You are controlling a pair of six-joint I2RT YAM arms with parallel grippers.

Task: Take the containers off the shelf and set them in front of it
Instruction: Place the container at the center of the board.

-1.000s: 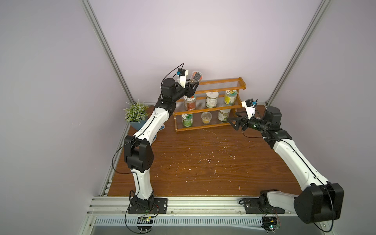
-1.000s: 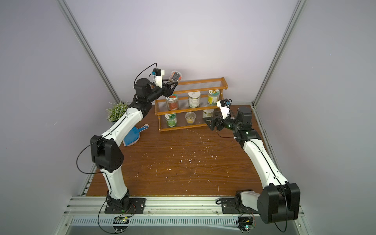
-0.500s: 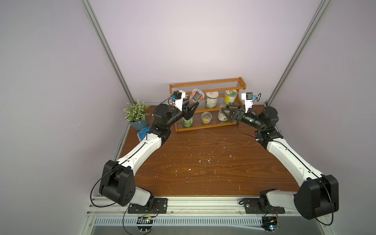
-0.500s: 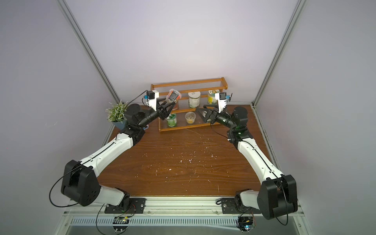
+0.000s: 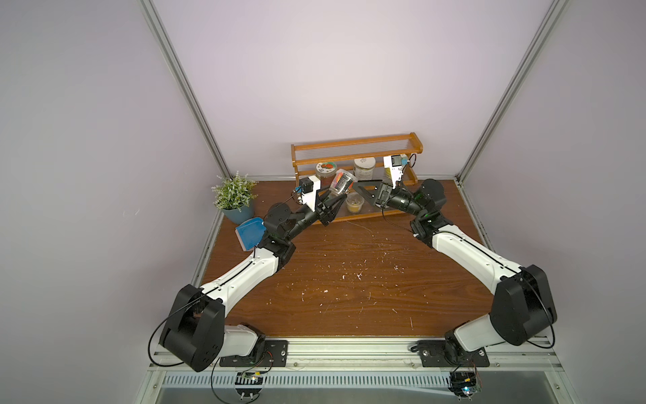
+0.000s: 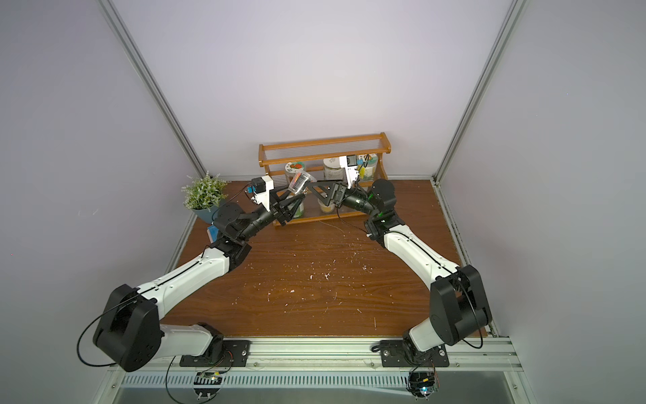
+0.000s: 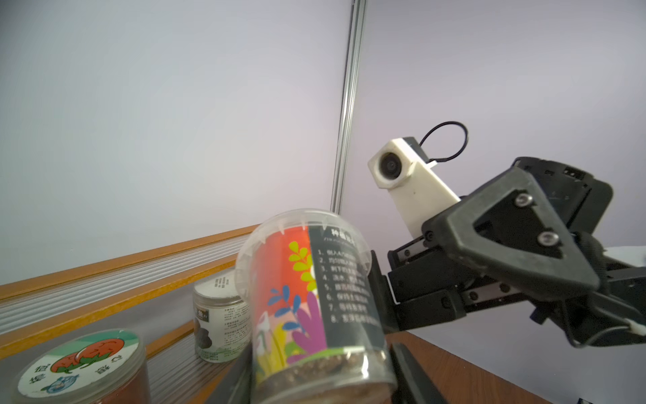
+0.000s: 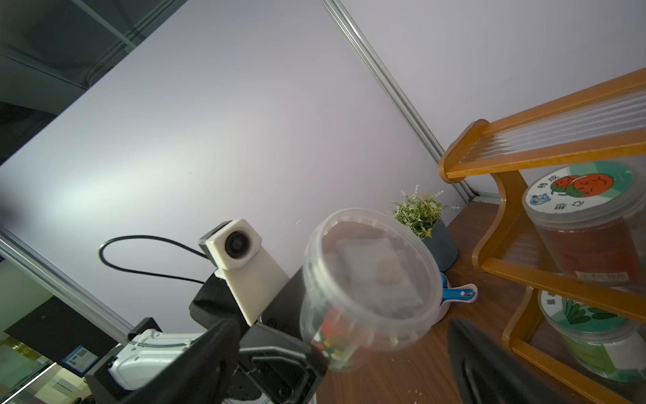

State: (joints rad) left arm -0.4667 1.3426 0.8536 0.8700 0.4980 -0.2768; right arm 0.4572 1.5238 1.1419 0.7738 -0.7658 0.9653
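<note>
Brown table [image 5: 349,280] has the shelf [image 5: 356,141] at its 12 o'clock edge. Left gripper [image 5: 337,195] squeezes a tilted colourful cup [image 5: 342,182] in the air in front of it. Right gripper [image 6: 314,193], at the cup's 3 o'clock, is open and empty. Next, I think, the right gripper takes the cup over from the left.

Cup [image 7: 307,297]: clear; label orange-red with yellow-green, blue and purple leaves, black text panel.
Jar lid [image 7: 80,360]: white-green, red tomato.
Shelf [image 8: 505,203]: orange-brown, clear ribbed panels.
Worktop [image 5: 349,280]: brown wood-grain.
</note>
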